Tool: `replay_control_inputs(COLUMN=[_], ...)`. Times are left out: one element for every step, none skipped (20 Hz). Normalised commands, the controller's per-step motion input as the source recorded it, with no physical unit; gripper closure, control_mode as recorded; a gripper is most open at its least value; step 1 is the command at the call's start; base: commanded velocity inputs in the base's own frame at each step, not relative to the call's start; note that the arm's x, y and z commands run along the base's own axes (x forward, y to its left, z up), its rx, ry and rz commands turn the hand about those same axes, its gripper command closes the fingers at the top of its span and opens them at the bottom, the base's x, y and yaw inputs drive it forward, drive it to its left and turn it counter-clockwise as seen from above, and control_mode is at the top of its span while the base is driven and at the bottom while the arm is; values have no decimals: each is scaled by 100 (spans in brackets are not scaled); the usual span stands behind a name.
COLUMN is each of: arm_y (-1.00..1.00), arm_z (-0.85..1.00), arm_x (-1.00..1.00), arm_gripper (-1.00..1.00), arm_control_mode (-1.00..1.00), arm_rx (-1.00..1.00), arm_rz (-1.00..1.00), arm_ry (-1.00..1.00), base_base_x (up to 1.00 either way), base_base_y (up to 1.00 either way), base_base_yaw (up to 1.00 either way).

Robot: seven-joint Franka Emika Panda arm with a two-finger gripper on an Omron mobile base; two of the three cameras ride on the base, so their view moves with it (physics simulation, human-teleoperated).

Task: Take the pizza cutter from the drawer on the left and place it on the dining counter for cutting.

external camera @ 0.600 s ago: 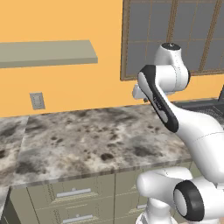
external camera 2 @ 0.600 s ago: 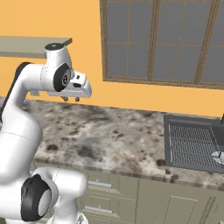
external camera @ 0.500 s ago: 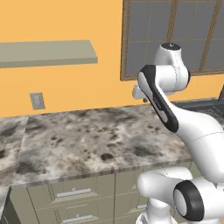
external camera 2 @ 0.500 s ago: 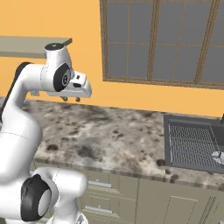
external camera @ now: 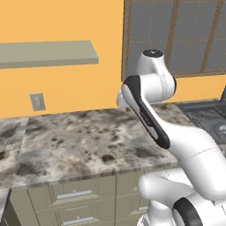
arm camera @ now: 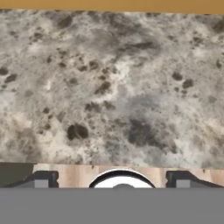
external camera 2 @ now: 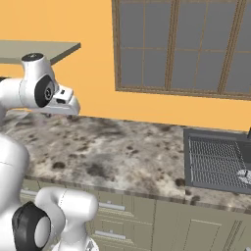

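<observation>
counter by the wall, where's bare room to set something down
The marble counter is bare from the orange wall to its front edge, and from the arm's side across to the sink. Only the sink end is taken, with its grid and a small item inside.

mottled grey-brown counter (external camera: 88, 141), orange wall (external camera: 62, 22)

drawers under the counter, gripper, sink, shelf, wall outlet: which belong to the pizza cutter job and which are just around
Job:
- drawers, shut, silver bar handles
- gripper, open, holding nothing, over the marble counter

Just around:
- sink with its wire rack
- shelf
- wall outlet
- window
</observation>
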Motion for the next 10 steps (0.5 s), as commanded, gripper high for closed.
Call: replay_control_inputs(arm_y=[83,82,76,69,59,66,59,49,36,25], arm_z=[-7,-9,-9,-10,-6,-4,-4,-4,-9,-14], arm_x=[-41,-36,-34,-28,-19,-14,-10,-10,-11,-9], arm_gripper=[-100,-100,-100,-100,-100,-100,-100,-100,-100,-100], arm_control_mode=[-100,-100,-100,-100,-100,-100,-100,-100,-100,-100], arm_rx=[0,0,0,0,3,2,3,7,11,13], arm_rz=[-9,-10,-11,-13,-14,-17,-19,-20,-23,-26], arm_ry=[0,0,0,0,0,0,0,0,0,0], base_base_x=[0,0,0,0,0,0,0,0,0,0], base_base_y=[0,0,0,0,0,0,0,0,0,0], base_base_yaw=[0,0,0,0,0,0,0,0,0,0])
